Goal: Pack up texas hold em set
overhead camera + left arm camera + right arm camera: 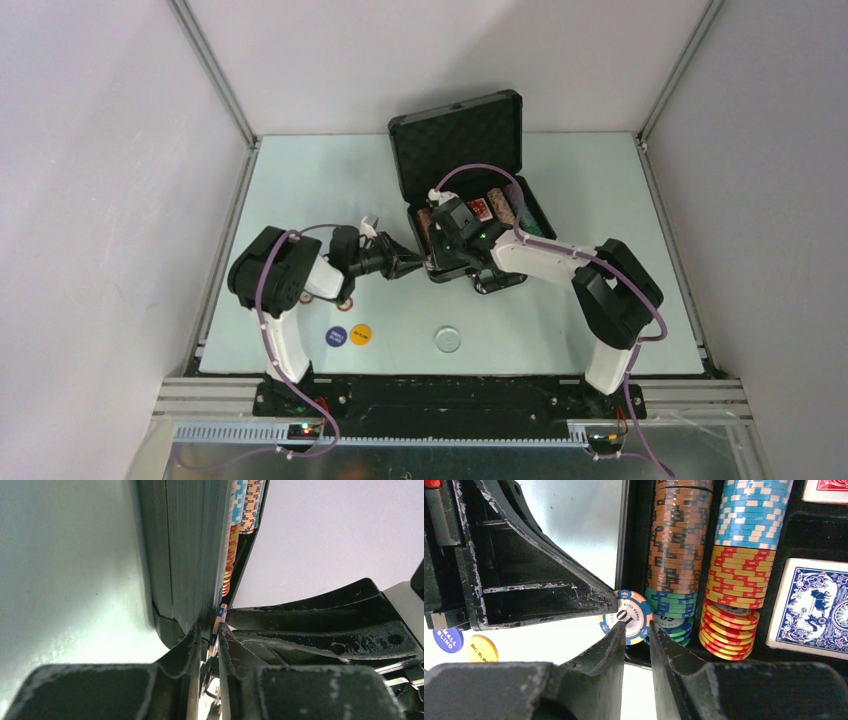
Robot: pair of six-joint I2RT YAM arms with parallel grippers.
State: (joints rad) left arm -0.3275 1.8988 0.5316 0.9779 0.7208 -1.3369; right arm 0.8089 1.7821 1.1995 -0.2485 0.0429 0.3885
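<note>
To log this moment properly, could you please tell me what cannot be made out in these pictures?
Left wrist view: the poker chip shows only edge-on between the left fingers; its face is hidden.
Right wrist view: the red card deck is cut off by the top edge.
Top view: the right arm covers the near half of the case; the chip is too small to tell.

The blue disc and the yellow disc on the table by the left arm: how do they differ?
Colour: the blue disc is dark blue, the yellow disc bright yellow. Lettering: the blue disc reads SMALL BLIND, the yellow disc BIG BLIND. Place: from above, the blue disc lies left of the yellow disc. Both are round and lie flat on the table.
</note>
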